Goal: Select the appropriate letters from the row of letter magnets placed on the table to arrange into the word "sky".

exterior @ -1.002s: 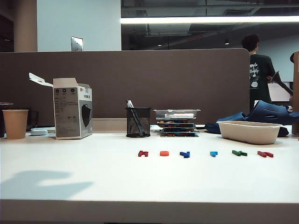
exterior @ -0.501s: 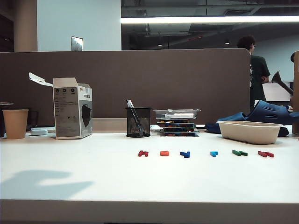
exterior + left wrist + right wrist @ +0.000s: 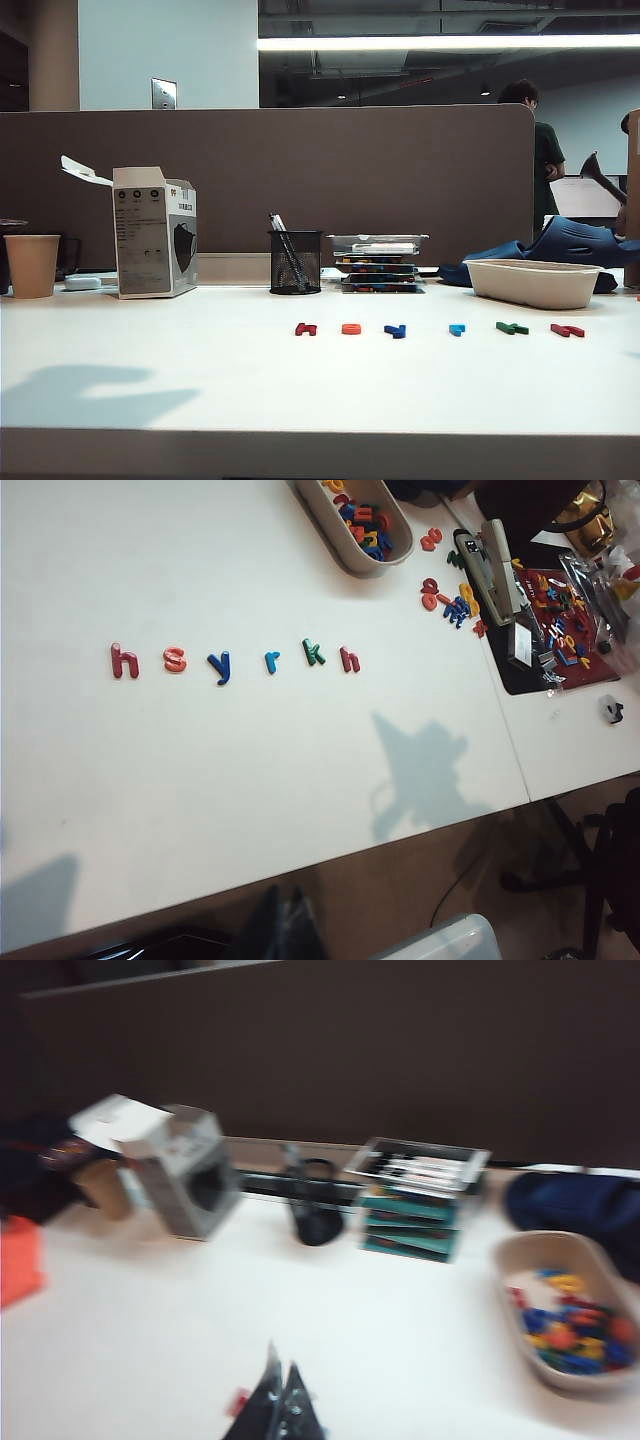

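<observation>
Lying untouched mid-bench, well short of rear edge: row of letter magnets [image 3: 235, 660] reading h s y r k h. Orange s [image 3: 174, 659], dark blue y [image 3: 221, 666], green k [image 3: 314, 652] all in line. Right gripper [image 3: 279, 1397] above bench [image 3: 200, 390], jaws clenched, empty. Left gripper a dark blur; jaws shut, empty.

Little of the robot shows. In the right wrist view the right end effector [image 3: 283, 1360] appears as two slim, dark fingers [image 3: 297, 1405] tapering to sharp points, pressed flat against each other, with paler grey edges and a few light specks near their base (motion blur hides any screws or markings). In the left wrist view the left end effector [image 3: 285, 925] is only a dark, out-of-focus shape, its form unreadable.
</observation>
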Tool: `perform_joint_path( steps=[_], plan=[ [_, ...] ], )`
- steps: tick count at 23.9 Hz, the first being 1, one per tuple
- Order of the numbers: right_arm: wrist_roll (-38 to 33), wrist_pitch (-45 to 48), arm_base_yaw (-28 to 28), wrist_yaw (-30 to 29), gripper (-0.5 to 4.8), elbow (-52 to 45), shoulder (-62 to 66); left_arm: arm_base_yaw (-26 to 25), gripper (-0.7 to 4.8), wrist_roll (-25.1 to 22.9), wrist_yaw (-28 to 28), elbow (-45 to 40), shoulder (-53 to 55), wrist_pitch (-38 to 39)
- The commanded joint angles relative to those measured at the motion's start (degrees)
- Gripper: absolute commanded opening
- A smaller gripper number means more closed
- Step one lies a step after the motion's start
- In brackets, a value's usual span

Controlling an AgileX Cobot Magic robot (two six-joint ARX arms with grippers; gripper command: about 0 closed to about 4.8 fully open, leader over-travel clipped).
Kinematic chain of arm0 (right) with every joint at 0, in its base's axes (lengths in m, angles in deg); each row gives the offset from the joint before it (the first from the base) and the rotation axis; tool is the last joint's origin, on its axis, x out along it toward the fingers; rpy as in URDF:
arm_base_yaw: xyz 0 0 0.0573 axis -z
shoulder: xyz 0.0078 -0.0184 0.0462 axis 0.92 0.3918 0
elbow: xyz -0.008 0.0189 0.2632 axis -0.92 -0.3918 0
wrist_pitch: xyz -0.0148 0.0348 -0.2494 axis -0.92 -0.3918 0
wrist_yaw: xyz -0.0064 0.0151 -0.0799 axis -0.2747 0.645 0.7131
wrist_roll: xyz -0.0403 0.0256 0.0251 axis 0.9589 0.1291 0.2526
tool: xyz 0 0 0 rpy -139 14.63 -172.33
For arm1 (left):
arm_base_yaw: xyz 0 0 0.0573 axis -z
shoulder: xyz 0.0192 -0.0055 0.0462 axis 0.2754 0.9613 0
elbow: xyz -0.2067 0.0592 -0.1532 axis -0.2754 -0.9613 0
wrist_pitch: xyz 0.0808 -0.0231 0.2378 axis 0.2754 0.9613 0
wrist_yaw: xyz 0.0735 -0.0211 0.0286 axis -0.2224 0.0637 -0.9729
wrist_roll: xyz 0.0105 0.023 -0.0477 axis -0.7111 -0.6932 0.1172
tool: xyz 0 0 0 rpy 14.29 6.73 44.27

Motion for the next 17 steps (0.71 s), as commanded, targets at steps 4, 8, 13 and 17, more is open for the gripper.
perform_joint_path(
  steps=[4, 8, 13, 17],
  plan=[
    [-7.0, -2.9, -9.6, 4.6, -0.05, 9.9, 12.7, 0.0, -0.05, -0.1, -0.3, 0.1, -0.1, -0.4],
    [-7.0, -6.7, -18.6, 14.1, 0.39, 15.8, 21.5, 0.0, -0.05, -0.1, -0.3, 0.1, -0.1, -0.4],
    [-7.5, -7.1, -26.6, 19.0, 1.22, 20.5, 34.2, 0.0, -0.05, -0.1, -0.3, 0.1, -0.1, -0.4],
    [-9.8, -7.1, -29.6, 21.8, 1.96, 21.9, 42.4, 0.0, -0.05, -0.1, -0.3, 0.1, -0.1, -0.4]
  ],
)
